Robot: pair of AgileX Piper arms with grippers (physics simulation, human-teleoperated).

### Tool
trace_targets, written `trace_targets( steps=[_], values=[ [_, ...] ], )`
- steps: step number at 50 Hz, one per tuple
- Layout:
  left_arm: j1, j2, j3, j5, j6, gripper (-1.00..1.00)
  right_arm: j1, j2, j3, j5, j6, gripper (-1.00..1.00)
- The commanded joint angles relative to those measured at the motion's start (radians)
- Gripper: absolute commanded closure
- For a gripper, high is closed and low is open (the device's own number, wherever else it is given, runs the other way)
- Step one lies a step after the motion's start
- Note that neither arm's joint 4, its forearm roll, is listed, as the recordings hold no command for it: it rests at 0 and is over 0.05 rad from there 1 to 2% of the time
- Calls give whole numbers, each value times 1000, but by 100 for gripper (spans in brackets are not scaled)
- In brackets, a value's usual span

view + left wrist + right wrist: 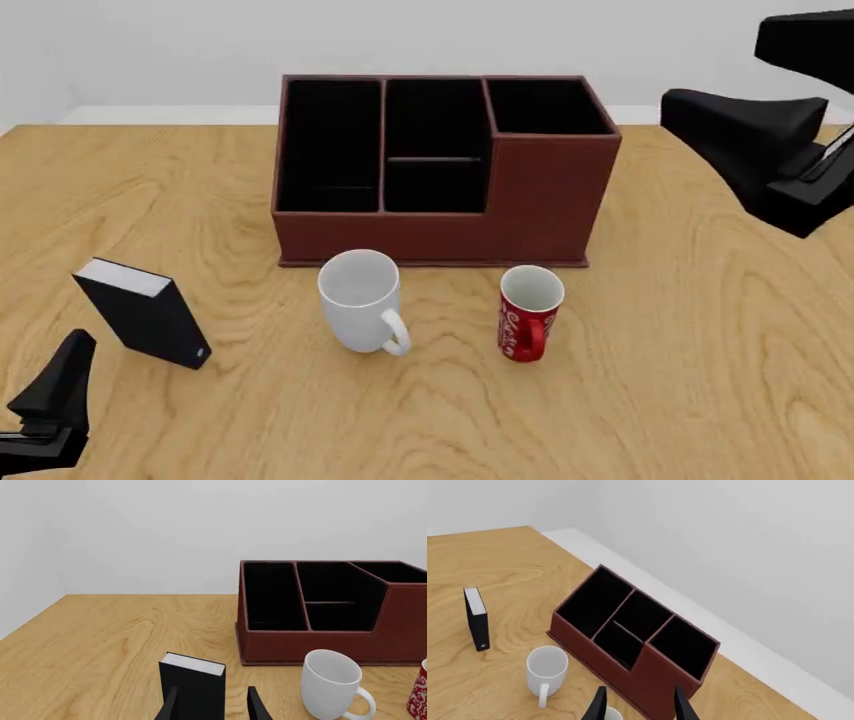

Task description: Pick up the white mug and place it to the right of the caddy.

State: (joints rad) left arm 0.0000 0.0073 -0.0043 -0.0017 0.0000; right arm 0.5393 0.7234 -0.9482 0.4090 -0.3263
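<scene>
One glossy white mug (360, 312) stands before the leather-look, four-compartment caddy (446, 190).

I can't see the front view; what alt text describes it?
A white mug and a red mug stand upright before a brown caddy on a wooden table. A black box stands at left.

white mug (360, 300) upright – before caddy (534, 190)

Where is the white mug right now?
In the front view the white mug stands upright on the table just in front of the caddy, left of the red mug, handle toward the camera.
</scene>
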Motion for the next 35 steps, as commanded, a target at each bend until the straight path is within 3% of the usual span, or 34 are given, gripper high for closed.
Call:
trace_targets(
  steps=[1,19,35],
  values=[
    [0,0,0,0,0,-100,55,86,-85,37,-21,-100],
    [0,0,0,0,0,-100,127,205,-171,85,-7,-100],
    [0,0,0,0,0,-100,202,332,-184,51,79,-100]
  ],
)
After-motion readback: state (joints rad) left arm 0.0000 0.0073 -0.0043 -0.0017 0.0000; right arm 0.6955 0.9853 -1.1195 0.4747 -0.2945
